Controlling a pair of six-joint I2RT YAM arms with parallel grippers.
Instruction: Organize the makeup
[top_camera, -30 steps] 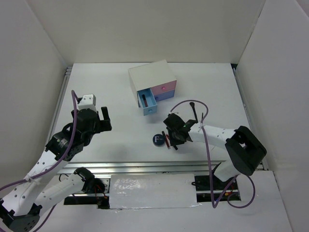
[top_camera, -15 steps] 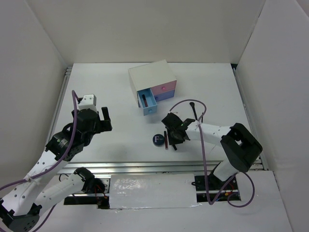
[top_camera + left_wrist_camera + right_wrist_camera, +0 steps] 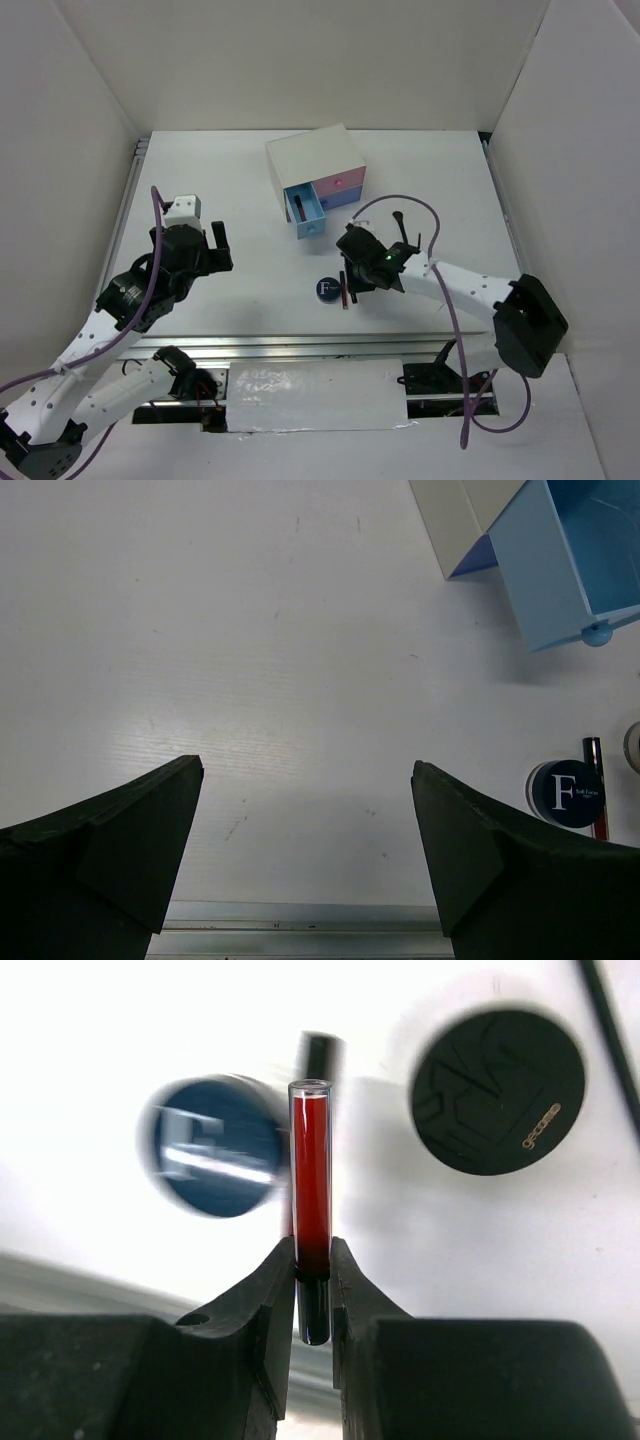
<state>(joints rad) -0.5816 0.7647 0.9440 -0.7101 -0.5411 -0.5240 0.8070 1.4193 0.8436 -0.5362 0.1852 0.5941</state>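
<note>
Makeup is bunched mid-table, just near of the box [image 3: 315,158], under my right arm. The right gripper [image 3: 312,1245] is pinching the red tube [image 3: 311,1160] by its black end. The tube's long axis runs straight out along the fingers, clear tip pointing away from the wrist, and it is lifted off the table [image 3: 220,180].

Behind it in the right wrist view, the compact [image 3: 210,1160] is a blue blur to the left. The black jar [image 3: 497,1090] sits lid-up to the right, and a thin brush [image 3: 598,1010] cuts across the top corner.

From above, the compact [image 3: 327,289] lies flat with its white F showing. A red-black pencil [image 3: 343,288] lies just beside it on the right; I can't tell if they touch. The pencil's long axis runs near to far, with the black end toward the box and the red end toward me. My right gripper [image 3: 362,275] hangs just right of that pair.

The left gripper [image 3: 308,770] is spread wide with nothing between its fingers, hovering well to the left. Its camera catches the compact [image 3: 565,793], the pencil [image 3: 597,800] and the pulled-out blue drawer [image 3: 570,560].
</note>
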